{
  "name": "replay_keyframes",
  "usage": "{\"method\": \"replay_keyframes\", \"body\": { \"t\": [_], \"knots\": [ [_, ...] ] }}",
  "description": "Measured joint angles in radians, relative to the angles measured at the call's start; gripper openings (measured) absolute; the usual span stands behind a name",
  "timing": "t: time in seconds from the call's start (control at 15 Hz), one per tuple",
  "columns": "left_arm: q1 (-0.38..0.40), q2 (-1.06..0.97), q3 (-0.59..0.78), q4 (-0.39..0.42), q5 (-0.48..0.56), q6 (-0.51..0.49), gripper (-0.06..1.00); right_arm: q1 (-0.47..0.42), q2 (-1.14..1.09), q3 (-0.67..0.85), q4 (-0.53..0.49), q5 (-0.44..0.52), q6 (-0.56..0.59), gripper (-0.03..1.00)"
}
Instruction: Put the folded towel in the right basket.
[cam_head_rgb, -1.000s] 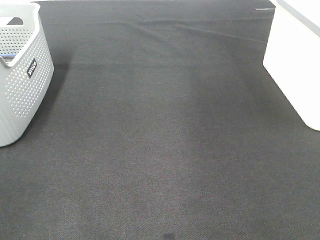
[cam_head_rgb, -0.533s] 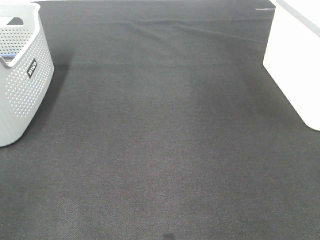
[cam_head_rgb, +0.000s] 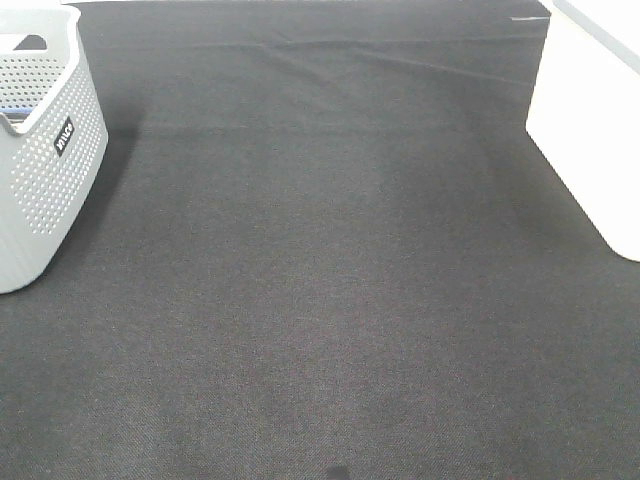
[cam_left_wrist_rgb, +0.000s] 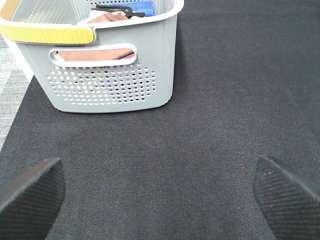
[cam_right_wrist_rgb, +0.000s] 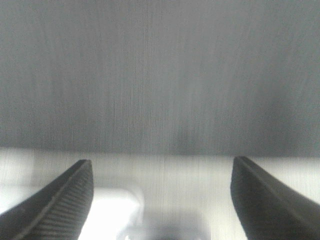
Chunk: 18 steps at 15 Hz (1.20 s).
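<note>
You've got towels folded in the left basket: a brownish one shows through the handle slot, a blue one lies further back. Which one is the task's towel, can't tell. The right basket sits white at the far right edge of the counter, well apart, so expect a cross-table carry. Left claw hangs wide open, empty, facing the left basket, likely staged for a reach in. Right claw is also spread wide, empty; its view is blurred, over a pale surface.
</note>
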Motion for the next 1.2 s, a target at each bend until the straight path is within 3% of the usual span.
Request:
{"method": "replay_keyframes", "body": {
  "t": [0.07, 0.13, 0.47, 1.2],
  "knots": [
    [0.000, 0.000, 0.000, 0.000, 0.000, 0.000, 0.97, 0.000, 0.000, 0.000, 0.000, 0.000, 0.000, 0.72],
    [0.000, 0.000, 0.000, 0.000, 0.000, 0.000, 0.97, 0.000, -0.144, 0.022, -0.009, -0.052, -0.001, 0.72],
    [0.000, 0.000, 0.000, 0.000, 0.000, 0.000, 0.97, 0.000, -0.317, 0.040, -0.018, -0.080, -0.001, 0.72],
    [0.000, 0.000, 0.000, 0.000, 0.000, 0.000, 0.97, 0.000, -0.328, 0.040, -0.018, -0.080, -0.001, 0.72]
  ]
}}
